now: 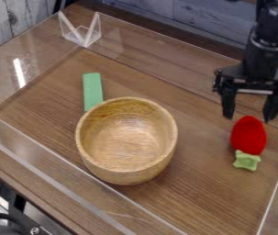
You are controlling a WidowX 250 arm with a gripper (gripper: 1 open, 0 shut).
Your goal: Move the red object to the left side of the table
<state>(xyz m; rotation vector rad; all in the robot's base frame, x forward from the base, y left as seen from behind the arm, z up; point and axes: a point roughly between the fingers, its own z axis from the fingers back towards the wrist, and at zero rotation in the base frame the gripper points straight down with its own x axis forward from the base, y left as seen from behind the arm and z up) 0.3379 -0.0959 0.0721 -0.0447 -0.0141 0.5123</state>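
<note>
My claw (pixel 254 104) hangs above the table (pixel 55 96) with fingers spread wide, gripping nothing. Just below it the red strawberry toy (pixel 248 135) lies on the wood near the right acrylic wall, its green leafy end toward the camera. A wooden bowl (pixel 127 139) and green strip (pixel 92 91) sit well apart, to the left.

One brown wood-grain table (pixel 55 110) edged by clear acrylic walls holds one wooden bowl (pixel 127 139), one flat green strip (pixel 94 91), and one small red object (pixel 248 136). One black gripper (pixel 252 111) is present.
</note>
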